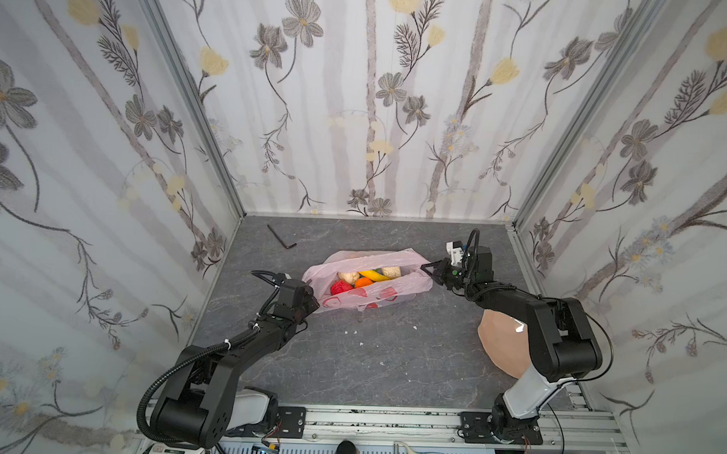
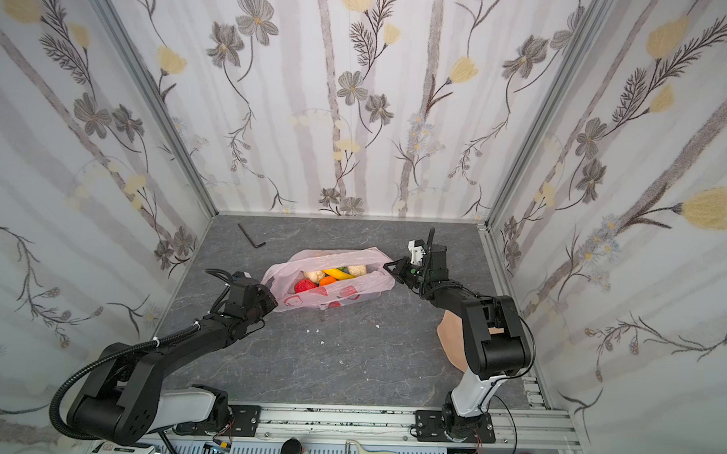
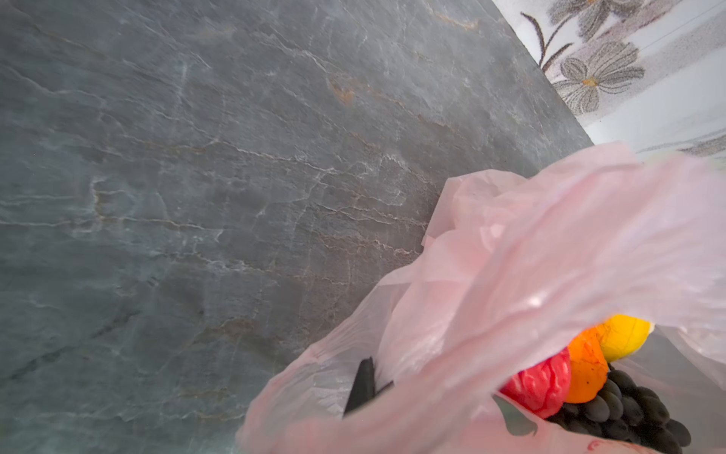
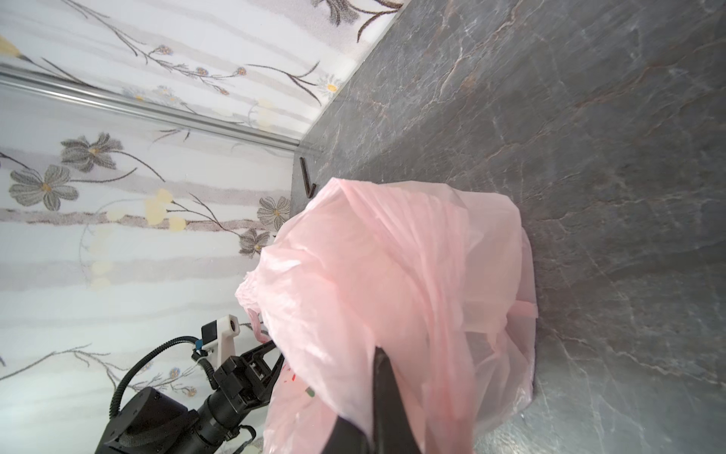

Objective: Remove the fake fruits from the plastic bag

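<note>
The fake fruits [image 1: 362,278] sit in the open plastic bag [image 1: 397,290], in the middle of the desk [image 1: 390,353], nearer its back edge. They look light, hard and shiny, so they may slip or roll. The bag is thin, soft and crinkly, and I think it would flop shut if let go. The rim at each end is the best place to hold. The left gripper [image 4: 275,353] pinches the left end and the right gripper [image 1: 427,267] pinches the right end. A pink dish [image 1: 499,345] waits by the right edge
</note>
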`<state>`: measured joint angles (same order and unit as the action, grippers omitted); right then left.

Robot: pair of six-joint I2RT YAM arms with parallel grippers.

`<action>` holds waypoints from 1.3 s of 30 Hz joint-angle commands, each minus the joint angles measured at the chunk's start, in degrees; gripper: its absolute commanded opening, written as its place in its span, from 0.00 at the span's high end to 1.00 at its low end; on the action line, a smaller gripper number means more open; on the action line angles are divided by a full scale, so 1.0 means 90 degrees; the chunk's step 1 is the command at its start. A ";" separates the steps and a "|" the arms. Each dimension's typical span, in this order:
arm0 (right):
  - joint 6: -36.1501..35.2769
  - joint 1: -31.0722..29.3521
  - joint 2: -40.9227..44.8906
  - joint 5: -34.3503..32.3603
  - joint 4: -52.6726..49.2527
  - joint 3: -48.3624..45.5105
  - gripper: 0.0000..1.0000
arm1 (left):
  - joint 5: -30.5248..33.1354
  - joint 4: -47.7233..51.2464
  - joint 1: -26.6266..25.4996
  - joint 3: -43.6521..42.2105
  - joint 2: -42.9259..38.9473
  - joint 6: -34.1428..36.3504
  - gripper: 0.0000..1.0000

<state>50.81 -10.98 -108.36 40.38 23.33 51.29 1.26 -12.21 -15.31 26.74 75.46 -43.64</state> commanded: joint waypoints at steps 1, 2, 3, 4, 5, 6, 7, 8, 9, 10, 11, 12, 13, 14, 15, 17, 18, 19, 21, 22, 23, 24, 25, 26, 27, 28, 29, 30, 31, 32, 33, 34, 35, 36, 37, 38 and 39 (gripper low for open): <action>0.0362 -0.0164 -0.0248 -0.0153 0.0582 0.0293 1.00 | -0.0296 -0.0303 -0.0151 0.0087 0.0173 0.0222 1.00; 0.0286 -0.0264 -0.0322 -0.0233 0.0439 0.0447 1.00 | -0.0309 -0.0304 -0.0263 0.0154 0.0215 0.0327 1.00; 0.0182 -0.0358 -0.0372 -0.0295 0.0279 0.0586 1.00 | -0.0355 -0.0304 -0.0385 0.0249 0.0275 0.0444 1.00; 0.0043 -0.0455 -0.0431 -0.0389 0.0056 0.0744 1.00 | -0.0432 -0.0286 -0.0513 0.0359 0.0360 0.0558 1.00; -0.0084 -0.0536 -0.0478 -0.0487 -0.0157 0.0897 1.00 | -0.0479 -0.0251 -0.0672 0.0483 0.0457 0.0638 1.00; -0.0192 -0.0586 -0.0492 -0.0573 -0.0316 0.0995 0.99 | -0.0467 -0.0215 -0.0774 0.0559 0.0531 0.0678 1.00; -0.0357 -0.0639 -0.0491 -0.0730 -0.0571 0.1115 0.95 | -0.0410 -0.0161 -0.0953 0.0664 0.0635 0.0733 1.00; -0.0502 -0.0661 -0.0464 -0.0906 -0.0827 0.1195 0.87 | -0.0334 -0.0117 -0.1083 0.0743 0.0718 0.0785 1.00; -0.0641 -0.0672 -0.0418 -0.1073 -0.1052 0.1255 0.78 | -0.0265 -0.0073 -0.1203 0.0801 0.0788 0.0819 1.00; -0.0761 -0.0667 -0.0355 -0.1255 -0.1278 0.1288 0.70 | -0.0221 -0.0060 -0.1296 0.0844 0.0849 0.0831 1.00; -0.0909 -0.0669 -0.0240 -0.1481 -0.1511 0.1301 0.60 | -0.0195 -0.0051 -0.1375 0.0884 0.0907 0.0832 1.00; -0.1062 -0.0674 -0.0127 -0.1756 -0.1835 0.1326 0.51 | -0.0172 -0.0050 -0.1419 0.0896 0.0937 0.0819 1.00; -0.1227 -0.0689 -0.0004 -0.1990 -0.2130 0.1360 0.44 | -0.0143 -0.0040 -0.1450 0.0898 0.0963 0.0806 1.00; -0.1360 -0.0705 0.0110 -0.2183 -0.2346 0.1363 0.38 | -0.0140 -0.0035 -0.1479 0.0905 0.0980 0.0806 1.00; -0.1493 -0.0752 0.0253 -0.2472 -0.2610 0.1362 0.32 | -0.0112 -0.0030 -0.1520 0.0905 0.0989 0.0823 1.00; -0.1699 -0.0912 0.0553 -0.3044 -0.3030 0.1293 0.24 | -0.0055 0.0006 -0.1587 0.0914 0.1020 0.0841 1.00; -0.1746 -0.1002 0.0690 -0.3248 -0.3131 0.1226 0.21 | -0.0043 0.0017 -0.1613 0.0915 0.1041 0.0854 1.00; -0.1759 -0.1151 0.0837 -0.3459 -0.3208 0.1111 0.19 | -0.0028 0.0028 -0.1637 0.0915 0.1060 0.0852 1.00; -0.1754 -0.1469 0.1029 -0.3725 -0.3282 0.0918 0.15 | 0.0015 0.0049 -0.1682 0.0906 0.1080 0.0845 1.00; -0.1735 -0.1629 0.1074 -0.3863 -0.3361 0.0853 0.15 | 0.0035 0.0057 -0.1697 0.0905 0.1094 0.0845 1.00; -0.1700 -0.1765 0.1101 -0.4006 -0.3442 0.0790 0.14 | 0.0045 0.0063 -0.1717 0.0905 0.1092 0.0843 1.00; -0.1682 -0.1835 0.1111 -0.4094 -0.3459 0.0730 0.14 | 0.0054 0.0076 -0.1739 0.0903 0.1091 0.0830 1.00; -0.1633 -0.1900 0.1120 -0.4176 -0.3464 0.0632 0.15 | 0.0070 0.0085 -0.1746 0.0903 0.1079 0.0816 1.00; -0.1606 -0.1933 0.1124 -0.4172 -0.3418 0.0521 0.16 | 0.0075 0.0095 -0.1756 0.0904 0.1074 0.0806 0.99; -0.1593 -0.1945 0.1131 -0.4124 -0.3347 0.0437 0.20 | 0.0075 0.0106 -0.1758 0.0912 0.1064 0.0800 0.99; -0.1596 -0.1946 0.1128 -0.4047 -0.3271 0.0338 0.25 | 0.0093 0.0129 -0.1766 0.0916 0.1074 0.0785 0.98; -0.1621 -0.1950 0.1126 -0.3991 -0.3229 0.0267 0.32 | 0.0118 0.0150 -0.1766 0.0923 0.1074 0.0767 0.97; -0.1655 -0.1945 0.1130 -0.3989 -0.3216 0.0210 0.37 | 0.0151 0.0181 -0.1763 0.0925 0.1073 0.0743 0.97; -0.1699 -0.1948 0.1137 -0.4039 -0.3199 0.0127 0.45 | 0.0199 0.0211 -0.1756 0.0918 0.1069 0.0704 0.96; -0.1723 -0.1938 0.1131 -0.4089 -0.3170 0.0055 0.50 | 0.0264 0.0239 -0.1765 0.0900 0.1067 0.0656 0.95; -0.1731 -0.1925 0.1106 -0.4138 -0.3126 -0.0049 0.55 | 0.0347 0.0243 -0.1757 0.0850 0.1036 0.0579 0.94; -0.1731 -0.1914 0.1069 -0.4155 -0.3076 -0.0133 0.60 | 0.0418 0.0243 -0.1740 0.0787 0.0997 0.0477 0.94; -0.1741 -0.1893 0.1000 -0.4124 -0.2994 -0.0227 0.66 | 0.0483 0.0243 -0.1710 0.0709 0.0953 0.0378 0.93; -0.1746 -0.1887 0.0948 -0.4081 -0.2917 -0.0318 0.70 | 0.0523 0.0237 -0.1664 0.0643 0.0898 0.0288 0.92; -0.1736 -0.1891 0.0913 -0.4059 -0.2851 -0.0394 0.73 | 0.0525 0.0233 -0.1642 0.0604 0.0833 0.0246 0.91; -0.1705 -0.1886 0.0907 -0.4046 -0.2751 -0.0475 0.75 | 0.0544 0.0233 -0.1635 0.0558 0.0765 0.0239 0.87; -0.1681 -0.1886 0.0921 -0.4030 -0.2637 -0.0574 0.77 | 0.0544 0.0243 -0.1629 0.0523 0.0679 0.0246 0.82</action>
<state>35.88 -27.97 -99.77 4.51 -4.67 47.66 4.19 -10.41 -30.22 32.16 83.09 -39.44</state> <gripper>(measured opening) 0.243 0.136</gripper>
